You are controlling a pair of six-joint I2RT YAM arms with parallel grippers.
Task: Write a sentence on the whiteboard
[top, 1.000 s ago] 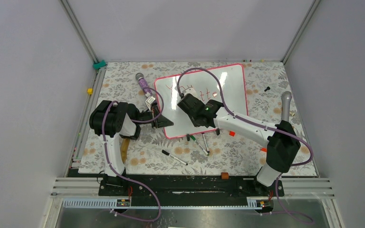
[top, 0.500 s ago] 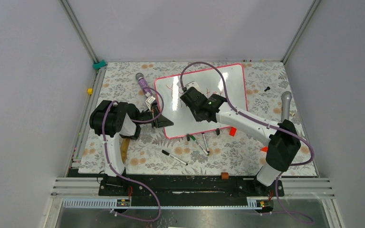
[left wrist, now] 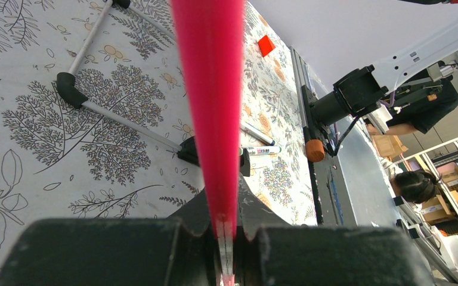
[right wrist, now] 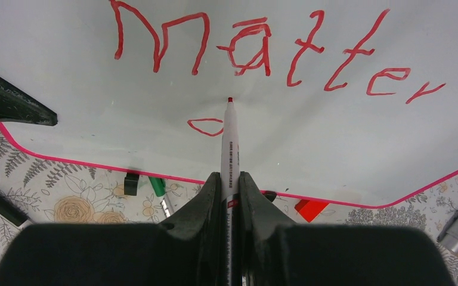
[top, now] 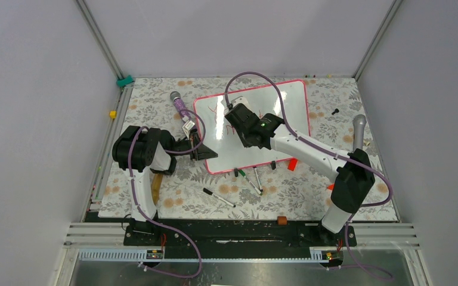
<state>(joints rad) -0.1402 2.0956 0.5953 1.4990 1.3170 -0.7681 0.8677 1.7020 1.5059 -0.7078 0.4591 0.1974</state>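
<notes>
walls [top: 36,89]: plain pale grey | corner posts [top: 100,40]: aluminium | table cover [top: 149,108]: floral print | light: even

whiteboard [right wrist: 334,137]: shiny, smooth, white | frame [left wrist: 212,89]: smooth pink-red, looks like plastic | marker [right wrist: 230,143]: smooth white plastic | right gripper [right wrist: 230,179]: black, dull, looks like plastic | left gripper [left wrist: 229,223]: black, dull, a bit rough | table cover [top: 298,196]: flowery, not shiny | rails [top: 95,234]: grey metal

Right gripper [top: 236,111] farther up whiteboard [top: 290,102]
</notes>
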